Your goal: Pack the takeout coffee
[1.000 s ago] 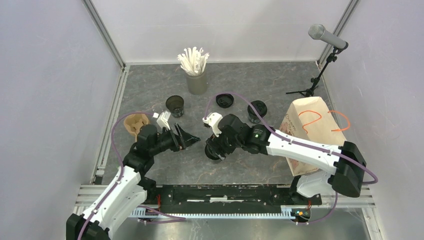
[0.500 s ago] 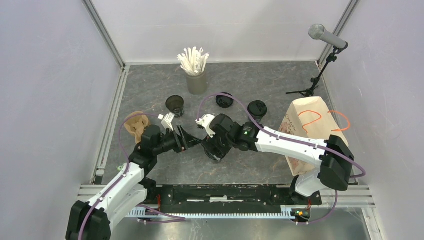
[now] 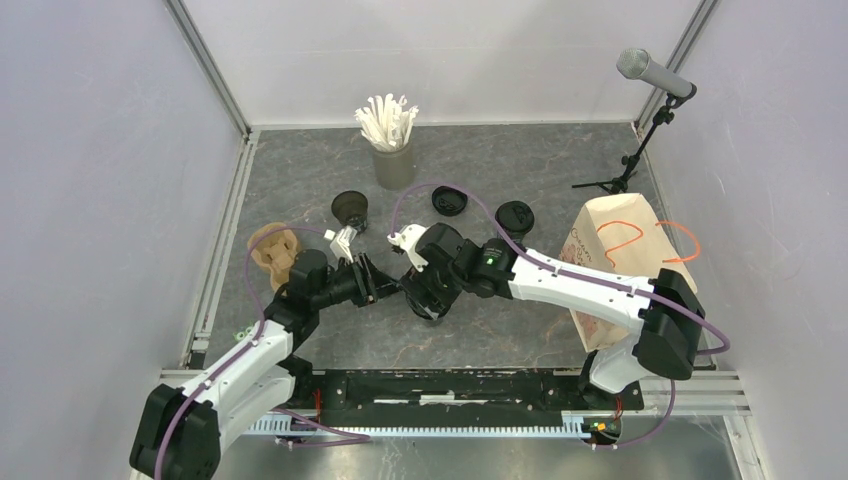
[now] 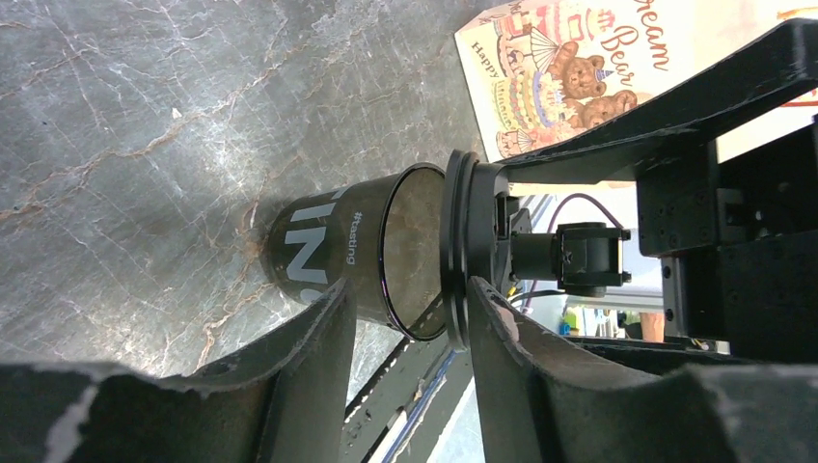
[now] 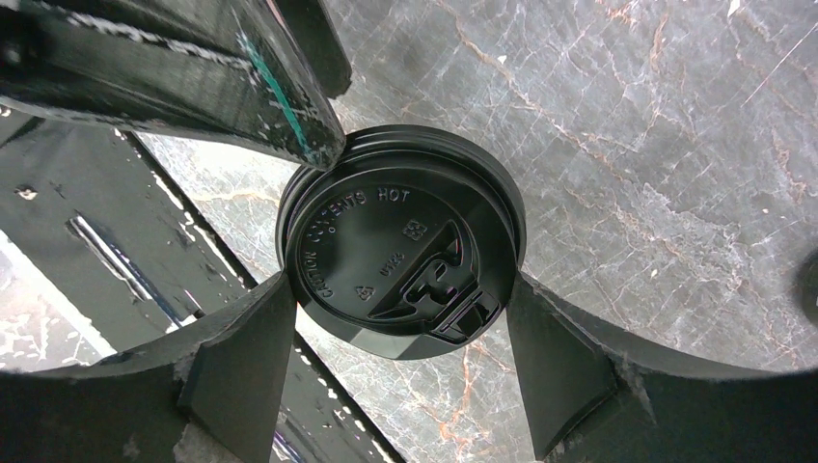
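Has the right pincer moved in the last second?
Yes. The right pincer, holding the lid, has slid slightly left, away from the paper bag.

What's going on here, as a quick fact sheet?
Middle cup: upright, top open
Lid: gripped by right jaws, just above that cup's rim, not seated
Left jaws: apart, beside that cup's rim; contact unclear
Elsewhere: second cup, loose lid, straws, paper bag, brown carrier
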